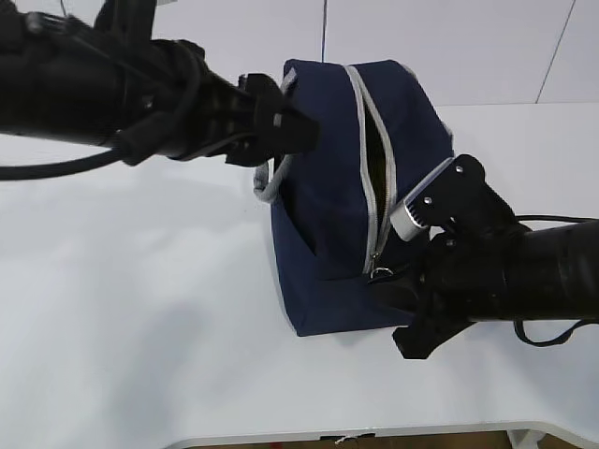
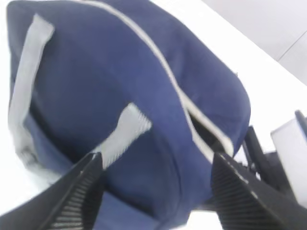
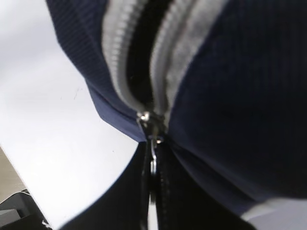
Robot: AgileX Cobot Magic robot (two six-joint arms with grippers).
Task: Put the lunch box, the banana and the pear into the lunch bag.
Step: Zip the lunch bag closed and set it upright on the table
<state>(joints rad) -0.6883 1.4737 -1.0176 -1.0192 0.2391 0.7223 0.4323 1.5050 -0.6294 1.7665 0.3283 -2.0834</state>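
Note:
The navy lunch bag (image 1: 328,206) stands in the middle of the white table, its grey zipper (image 1: 376,168) parted along the upper stretch with a dark gap showing. My left gripper (image 1: 301,131) is at the bag's upper left side by a grey handle (image 1: 270,187). In the left wrist view this gripper (image 2: 157,159) is open, and blue fabric and a grey handle strap (image 2: 125,130) fill the space between its fingers. My right gripper (image 1: 384,279) is shut on the metal zipper pull (image 3: 152,146) at the bag's near end. The lunch box, banana and pear are out of view.
The white table (image 1: 140,327) spreads out to the left of and in front of the bag, with its front edge (image 1: 281,438) near the bottom of the exterior view. A pale wall stands behind. Both black arms reach in from the sides.

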